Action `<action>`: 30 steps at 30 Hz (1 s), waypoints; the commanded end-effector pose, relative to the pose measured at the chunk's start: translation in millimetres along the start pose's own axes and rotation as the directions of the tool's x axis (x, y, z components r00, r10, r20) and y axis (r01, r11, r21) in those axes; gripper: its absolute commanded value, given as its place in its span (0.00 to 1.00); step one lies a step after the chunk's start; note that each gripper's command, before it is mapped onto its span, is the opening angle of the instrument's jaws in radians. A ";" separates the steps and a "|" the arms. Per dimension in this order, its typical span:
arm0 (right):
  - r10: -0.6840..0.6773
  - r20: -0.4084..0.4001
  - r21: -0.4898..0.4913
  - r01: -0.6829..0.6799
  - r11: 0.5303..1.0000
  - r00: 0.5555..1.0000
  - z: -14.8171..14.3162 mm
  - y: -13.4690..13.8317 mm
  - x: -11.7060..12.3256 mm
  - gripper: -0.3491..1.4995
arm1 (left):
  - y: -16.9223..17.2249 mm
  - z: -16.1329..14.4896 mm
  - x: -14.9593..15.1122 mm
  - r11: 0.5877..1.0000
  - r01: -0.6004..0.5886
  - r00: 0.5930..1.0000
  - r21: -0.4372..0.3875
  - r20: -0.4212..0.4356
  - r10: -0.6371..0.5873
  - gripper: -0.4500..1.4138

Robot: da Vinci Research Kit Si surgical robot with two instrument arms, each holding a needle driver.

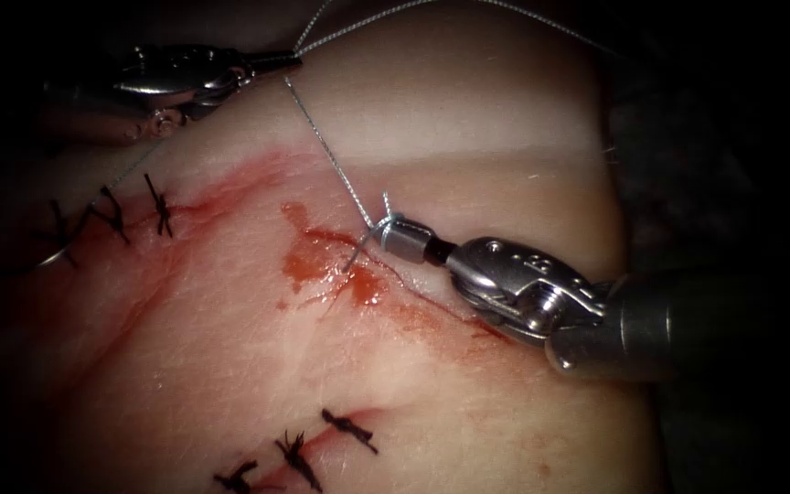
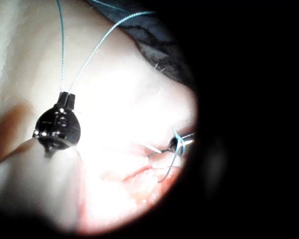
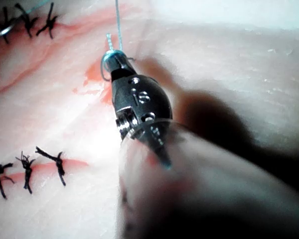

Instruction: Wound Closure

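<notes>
A: What is on the far left?

B: A row of dark stitches (image 1: pixel 112 218) in the tissue (image 1: pixel 230 366). A thin curved bit of metal glints by them. It may be the needle, but I cannot tell.

A: And the left tool (image 1: pixel 272 64)?

B: It lies up at the top left, over the pale edge of the tissue. Its fingers are pinched tight on the thread (image 1: pixel 326 155). One strand runs up and away into the dark. Another runs down toward the cut (image 1: pixel 413 288).

A: What is in the middle?

B: The tissue is pink and wet, with a band of pale fat above. Red fluid (image 1: pixel 322 265) sits in a small pool just left of the cut. Lower down is a second row of dark stitches (image 1: pixel 299 453).

A: And on the right?

B: The right tool (image 1: pixel 395 233) comes in from the right, with its tip right at the cut. The thread is wrapped around its tip in a loop, and a short end hangs down into the red fluid. Its fingers look closed, but I cannot tell if they pinch the thread.

A: What is around the tissue?

B: Only dark. No desk can be made out.
</notes>
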 end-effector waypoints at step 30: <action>-0.117 0.087 0.139 0.104 0.985 0.989 4.9 -5.6 -5.2 0.00 | -5.6 8.1 9.0 0.920 -0.370 0.928 0.130 -0.001 0.373 0.00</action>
